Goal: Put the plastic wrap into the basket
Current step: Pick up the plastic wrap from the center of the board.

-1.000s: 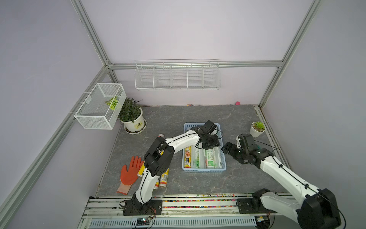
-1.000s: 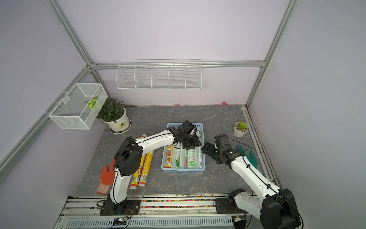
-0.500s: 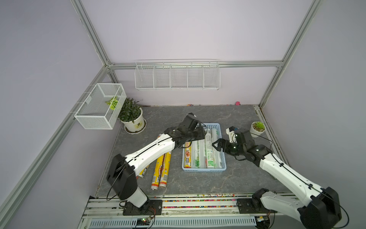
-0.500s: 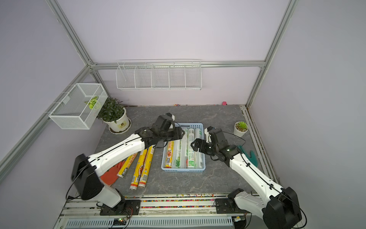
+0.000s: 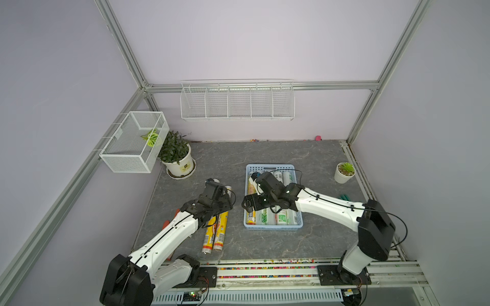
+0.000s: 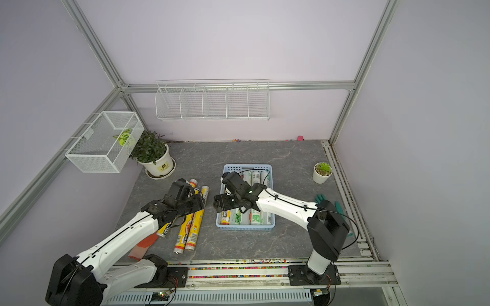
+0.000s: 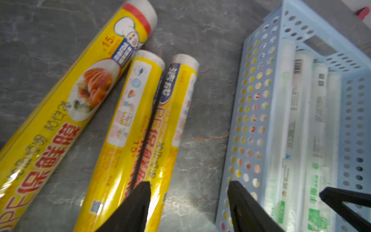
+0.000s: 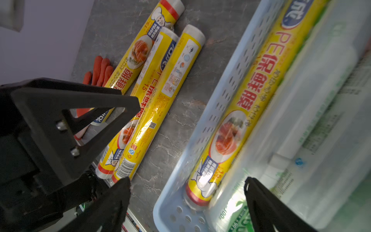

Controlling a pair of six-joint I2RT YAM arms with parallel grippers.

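The light-blue basket [image 5: 270, 167] [image 6: 248, 167] holds one yellow plastic wrap roll [image 8: 241, 112] along its left wall and several white-green rolls [image 5: 282, 217] [image 7: 297, 120]. Three yellow plastic wrap rolls [image 5: 216, 233] [image 6: 189, 230] [image 7: 124, 124] lie on the table left of the basket. My left gripper [image 5: 226, 205] [image 7: 188, 188] is open and empty, one finger over those rolls and the other by the basket's left wall. Open and holding nothing, my right gripper [image 5: 250, 206] [image 8: 186, 180] hangs over the basket's near left corner, close to the left gripper.
An orange glove [image 6: 143, 245] lies partly under the left arm. A green glove [image 6: 320, 198] lies behind the right arm. A potted plant [image 5: 176, 156] and white wire-mesh box [image 5: 132, 143] stand back left, a small pot [image 5: 344, 172] back right, and a wire rack [image 5: 237, 102] hangs on the wall.
My left arm has drawn back from over the basket to the loose yellow rolls, and its jaws have opened. My right gripper has moved left across the basket.
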